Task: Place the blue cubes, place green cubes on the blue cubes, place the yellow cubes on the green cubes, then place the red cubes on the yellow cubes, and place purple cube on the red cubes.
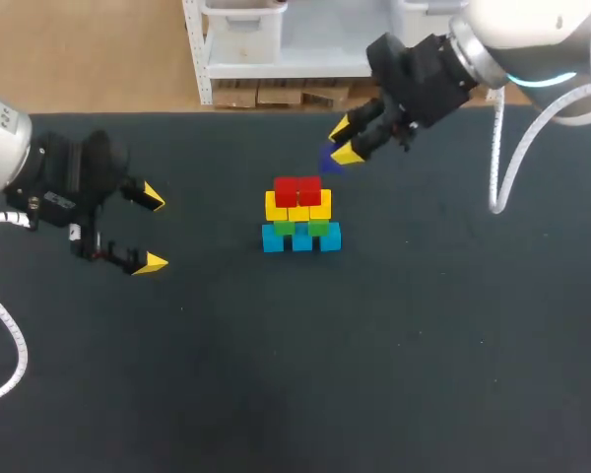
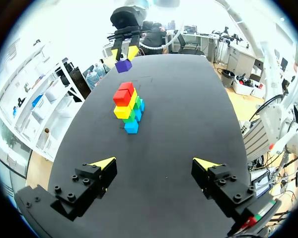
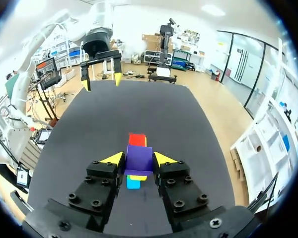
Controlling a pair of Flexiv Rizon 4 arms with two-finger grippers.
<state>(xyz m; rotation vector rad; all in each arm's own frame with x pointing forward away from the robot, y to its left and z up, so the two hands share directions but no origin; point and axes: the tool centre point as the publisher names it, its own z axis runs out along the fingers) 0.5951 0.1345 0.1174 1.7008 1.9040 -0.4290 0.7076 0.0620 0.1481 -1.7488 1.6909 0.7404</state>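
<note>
Over the table (image 1: pixel 424 374), right fingers (image 3: pixel 114 159) pinch the purple cube (image 3: pixel 139 157); left fingers (image 2: pixel 103 164) spread.

Beyond the stack (image 2: pixel 129 106), right gripper (image 2: pixel 124 55) seemingly holds purple cube (image 2: pixel 122 65)

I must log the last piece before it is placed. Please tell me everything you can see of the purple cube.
The purple cube is a small plain block with flat, matte faces. The right tool is shut on it, a yellow tip on each of two opposite sides. It seems held in the air, just beyond the cube stack on the far side, touching neither the red cubes nor the table.
</note>
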